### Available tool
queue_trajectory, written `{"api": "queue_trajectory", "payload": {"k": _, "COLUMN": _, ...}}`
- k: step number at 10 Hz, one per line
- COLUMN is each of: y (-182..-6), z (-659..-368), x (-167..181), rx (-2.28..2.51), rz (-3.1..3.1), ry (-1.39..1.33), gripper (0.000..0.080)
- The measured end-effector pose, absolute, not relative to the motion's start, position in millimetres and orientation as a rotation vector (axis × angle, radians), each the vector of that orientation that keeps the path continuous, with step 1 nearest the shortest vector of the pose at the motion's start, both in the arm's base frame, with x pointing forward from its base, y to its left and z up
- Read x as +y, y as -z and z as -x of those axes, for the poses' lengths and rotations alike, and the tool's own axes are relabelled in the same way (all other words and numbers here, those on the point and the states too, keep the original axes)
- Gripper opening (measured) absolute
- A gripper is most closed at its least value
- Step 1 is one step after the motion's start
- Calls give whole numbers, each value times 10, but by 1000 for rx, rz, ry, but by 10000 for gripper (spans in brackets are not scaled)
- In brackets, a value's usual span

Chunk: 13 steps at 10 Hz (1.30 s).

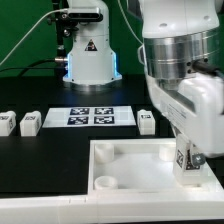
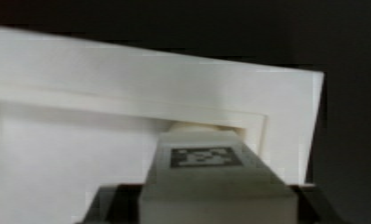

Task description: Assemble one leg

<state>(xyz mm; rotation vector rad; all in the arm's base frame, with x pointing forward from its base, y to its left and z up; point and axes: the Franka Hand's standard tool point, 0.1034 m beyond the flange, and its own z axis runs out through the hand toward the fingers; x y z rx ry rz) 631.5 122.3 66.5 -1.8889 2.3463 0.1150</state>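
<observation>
With the leg (image 1: 185, 157) clamped upright between the fingers (image 1: 187, 165), its long axis vertical and tag face (image 2: 207, 156) outward, it hangs directly over the white tray piece's (image 1: 120, 165) corner socket (image 2: 214, 127) at the exterior view's right, so seating likely needs a straight descent.

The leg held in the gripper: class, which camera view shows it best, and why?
The wrist view. There the leg fills the foreground, its tag facing the camera, above a corner of the white tray piece. In the exterior view the leg is small, its tag barely readable, but the gripper shows clamped around it.
</observation>
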Motion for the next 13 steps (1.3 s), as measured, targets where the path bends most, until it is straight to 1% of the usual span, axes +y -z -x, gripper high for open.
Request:
{"api": "queue_trajectory", "payload": {"k": 2, "y": -666, "z": -6342, "x": 1212, "rx": 2526, "rz": 1630, "ry": -118, "gripper": 291}}
{"api": "queue_trajectory", "payload": {"k": 3, "y": -664, "z": -6337, "x": 1220, "rx": 2523, "rz": 1626, "ry": -123, "gripper": 369}}
{"api": "queue_trajectory", "payload": {"k": 4, "y": -662, "z": -6335, "x": 1230, "rx": 2455, "rz": 1723, "ry": -116, "gripper": 369}}
{"api": "queue_trajectory", "payload": {"k": 5, "y": -661, "z": -6333, "x": 1234, "rx": 2452, "rz": 1728, "ry": -116, "gripper": 551}}
{"api": "queue_trajectory", "payload": {"k": 6, "y": -647, "z": -6310, "x": 1233, "rx": 2245, "rz": 1991, "ry": -103, "gripper": 630}}
{"api": "queue_trajectory", "payload": {"k": 8, "y": -646, "z": -6284, "x": 1221, "rx": 1747, "rz": 2455, "ry": -74, "gripper": 644}}
{"api": "queue_trajectory", "payload": {"k": 9, "y": -645, "z": -6288, "x": 1215, "rx": 1612, "rz": 2543, "ry": -61, "gripper": 648}}
{"api": "queue_trajectory", "payload": {"k": 12, "y": -652, "z": -6298, "x": 1175, "rx": 960, "rz": 2863, "ry": -8, "gripper": 649}}
{"api": "queue_trajectory", "payload": {"k": 13, "y": -687, "z": -6338, "x": 1143, "rx": 754, "rz": 2947, "ry": 16, "gripper": 649}}
